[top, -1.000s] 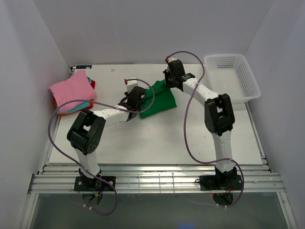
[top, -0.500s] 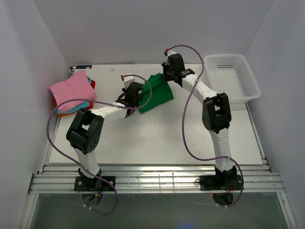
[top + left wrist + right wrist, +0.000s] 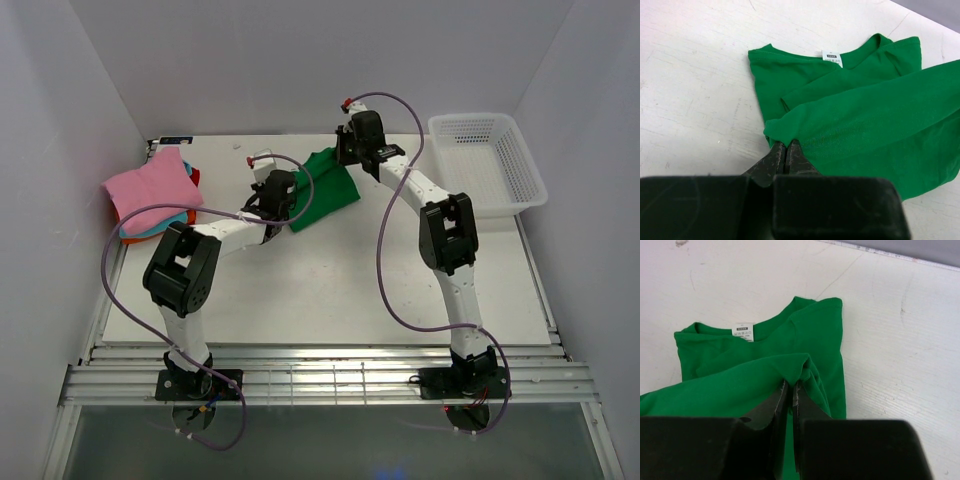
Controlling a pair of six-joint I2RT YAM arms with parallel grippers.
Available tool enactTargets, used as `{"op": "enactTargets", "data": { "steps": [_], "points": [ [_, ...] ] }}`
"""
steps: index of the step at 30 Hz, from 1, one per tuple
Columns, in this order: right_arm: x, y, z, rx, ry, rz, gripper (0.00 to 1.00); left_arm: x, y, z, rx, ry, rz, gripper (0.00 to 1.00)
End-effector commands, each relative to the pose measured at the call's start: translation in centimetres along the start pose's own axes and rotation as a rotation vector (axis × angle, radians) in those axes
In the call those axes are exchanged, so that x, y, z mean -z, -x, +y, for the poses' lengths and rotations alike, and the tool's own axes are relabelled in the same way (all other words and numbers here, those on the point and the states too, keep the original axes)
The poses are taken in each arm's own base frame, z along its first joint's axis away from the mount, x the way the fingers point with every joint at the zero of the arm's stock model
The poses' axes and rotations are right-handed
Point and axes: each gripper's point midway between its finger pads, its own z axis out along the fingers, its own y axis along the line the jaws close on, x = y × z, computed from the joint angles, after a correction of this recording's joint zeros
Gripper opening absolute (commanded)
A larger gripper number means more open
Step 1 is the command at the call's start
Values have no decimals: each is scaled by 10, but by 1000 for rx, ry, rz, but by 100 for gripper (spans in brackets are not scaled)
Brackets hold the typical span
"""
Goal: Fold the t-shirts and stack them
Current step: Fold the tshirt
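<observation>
Honestly, left fingers (image 3: 771, 161) and right fingers (image 3: 776, 405) each pinch a sliver of green t-shirt (image 3: 330, 195), so uneven pulling could skew the fold.

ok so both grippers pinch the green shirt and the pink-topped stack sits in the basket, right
No: the top view shows the pink-topped stack on the table, far left, away from the basket. The left gripper and right gripper do pinch the green shirt.
</observation>
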Motion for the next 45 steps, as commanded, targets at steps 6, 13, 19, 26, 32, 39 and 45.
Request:
{"op": "enactTargets", "data": {
  "steps": [6, 13, 19, 26, 32, 39, 45],
  "points": [
    [8, 34, -4, 1, 18, -125, 8, 3, 13, 11, 32, 32, -45, 0],
    [-3, 41, 1, 12, 53, -157, 8, -6, 21, 10, 48, 53, -89, 0],
    [-21, 45, 12, 7, 134, -231, 27, -28, 21, 20, 52, 122, -135, 7],
    [-31, 49, 14, 37, 190, -313, 76, -34, 50, 27, 52, 208, -257, 92],
    [4, 80, 16, 42, 213, -414, 83, 4, 141, 21, 104, 188, -502, 93],
    [21, 56, 24, 45, 258, -362, 61, 25, 137, -29, 140, -132, -437, 65],
    [4, 39, 40, 44, 364, -257, 8, -14, 85, -76, 62, -256, -227, 0]
  ]
}}
